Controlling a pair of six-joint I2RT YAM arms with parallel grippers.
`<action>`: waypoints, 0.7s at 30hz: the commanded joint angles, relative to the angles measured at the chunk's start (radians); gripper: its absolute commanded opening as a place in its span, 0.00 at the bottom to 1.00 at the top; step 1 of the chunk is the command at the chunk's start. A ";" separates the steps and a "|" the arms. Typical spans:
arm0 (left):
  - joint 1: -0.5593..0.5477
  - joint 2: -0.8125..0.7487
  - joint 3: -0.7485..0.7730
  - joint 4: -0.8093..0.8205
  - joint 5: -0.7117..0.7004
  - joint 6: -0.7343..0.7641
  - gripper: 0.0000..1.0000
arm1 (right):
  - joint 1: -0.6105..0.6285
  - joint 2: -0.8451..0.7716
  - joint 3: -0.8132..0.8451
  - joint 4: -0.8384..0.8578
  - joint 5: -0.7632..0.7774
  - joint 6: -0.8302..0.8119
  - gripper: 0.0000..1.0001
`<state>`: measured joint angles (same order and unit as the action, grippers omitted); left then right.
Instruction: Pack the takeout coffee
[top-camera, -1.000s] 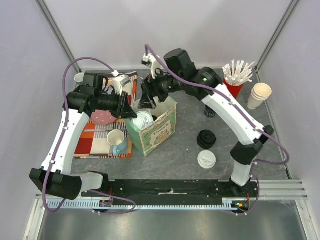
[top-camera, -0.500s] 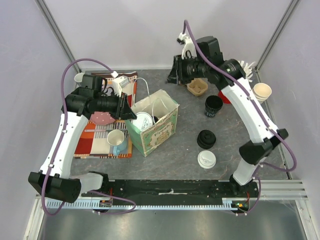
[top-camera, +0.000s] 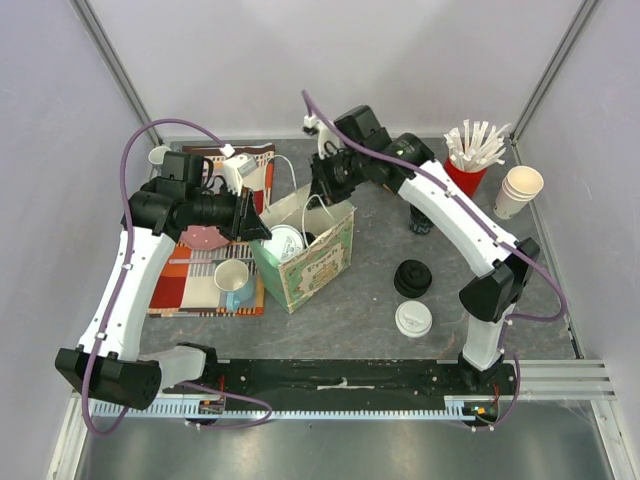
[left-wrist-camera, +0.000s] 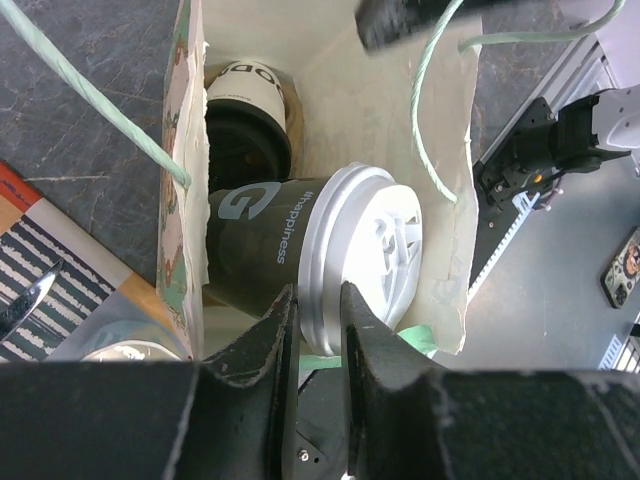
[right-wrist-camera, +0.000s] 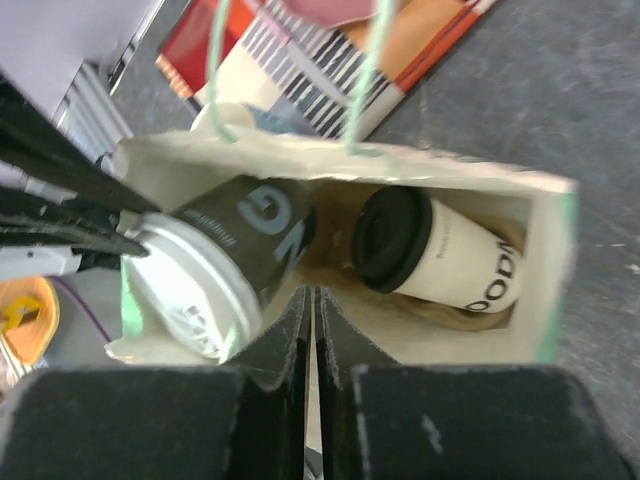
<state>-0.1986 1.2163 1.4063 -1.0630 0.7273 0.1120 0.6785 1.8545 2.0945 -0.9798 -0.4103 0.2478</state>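
Right wrist view looks straight down into the open bag (right-wrist-camera: 450, 172). The right gripper (right-wrist-camera: 310, 300) is pinched together with nothing showing between its tips. Just below and left of those tips a dark coffee cup (right-wrist-camera: 250, 235) with a white lid lies tilted on its side, lid end high, toward the left gripper. To the right of the tips, deeper in the bag, lies a pale cup with a black lid (right-wrist-camera: 455, 265). From the left wrist, the left gripper (left-wrist-camera: 312, 330) is set narrow at the bag's near wall and seems to pinch the rim of the tilted cup's white lid. The rest of the lid sits just ahead of its fingers. The job now looks like settling the tilted cup down beside the other one. The closed right tips should press on the cup's wall, not on the lid, which could pop off. The push should be slow and downward, away from the left gripper, so the cup is not dragged out of its hold. The green handle (left-wrist-camera: 425, 110) loops close beside the right tool and should be kept clear. A loose white lid lies on the table, well behind the right gripper, near its base.
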 joint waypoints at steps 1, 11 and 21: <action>-0.002 -0.014 -0.003 0.040 -0.025 0.006 0.02 | 0.049 -0.015 -0.024 0.000 -0.067 -0.079 0.13; -0.002 -0.003 -0.013 0.090 0.017 -0.052 0.02 | 0.101 -0.060 -0.185 0.179 -0.180 -0.062 0.54; -0.004 -0.031 -0.059 0.087 0.000 0.023 0.02 | 0.073 -0.112 -0.205 0.196 -0.171 -0.076 0.68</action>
<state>-0.1986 1.2163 1.3598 -1.0248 0.7162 0.0982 0.7677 1.8202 1.8904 -0.8429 -0.5434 0.1761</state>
